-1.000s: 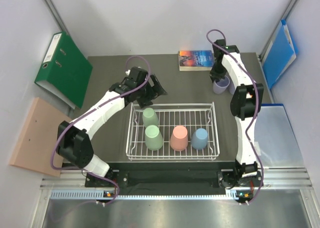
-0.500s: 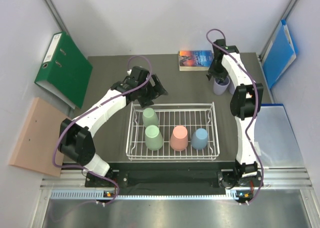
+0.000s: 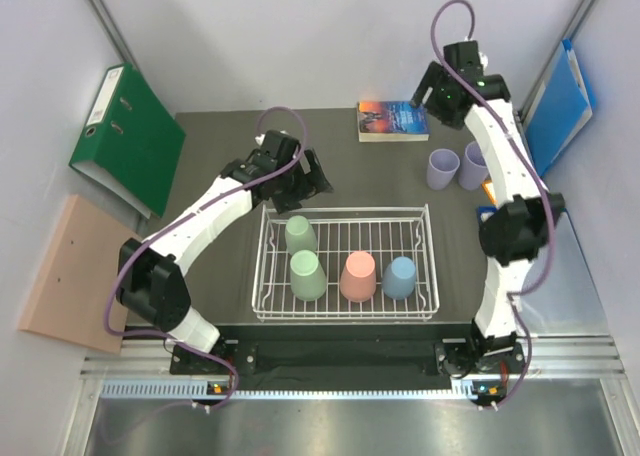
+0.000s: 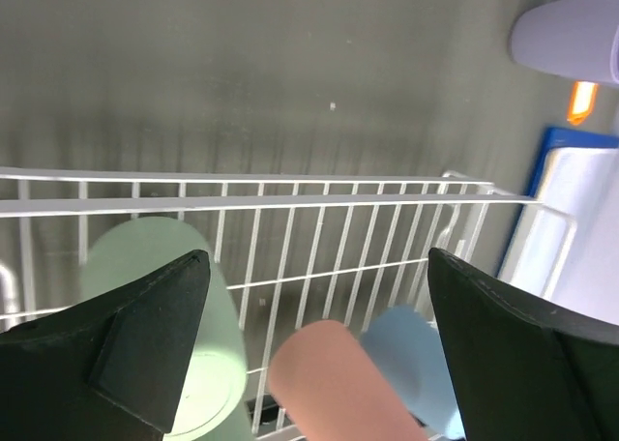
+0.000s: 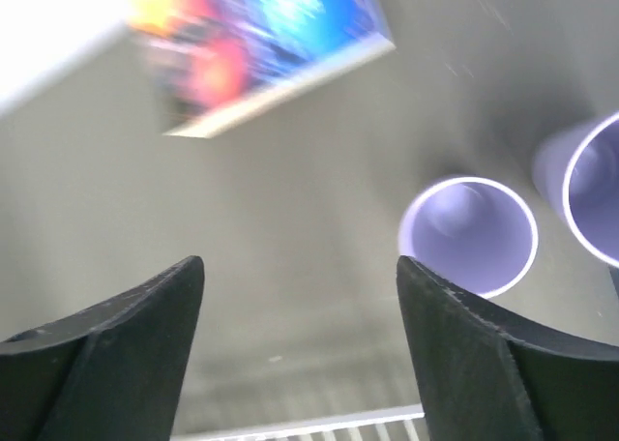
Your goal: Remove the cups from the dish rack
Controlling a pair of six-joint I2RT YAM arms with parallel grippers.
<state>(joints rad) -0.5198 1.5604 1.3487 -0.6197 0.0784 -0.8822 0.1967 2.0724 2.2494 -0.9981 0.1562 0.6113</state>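
Lifted away, right jaws gape above the lavender cup [image 5: 468, 236].

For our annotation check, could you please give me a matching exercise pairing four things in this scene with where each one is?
Things:
1. salmon pink cup
2. lavender cups
3. book
4. green binder

Places:
A. off the table, on its left
B. upright on the table, outside the dish rack
C. inside the dish rack
D. flat at the table's far edge

Pairs: 1-C, 2-B, 3-D, 4-A
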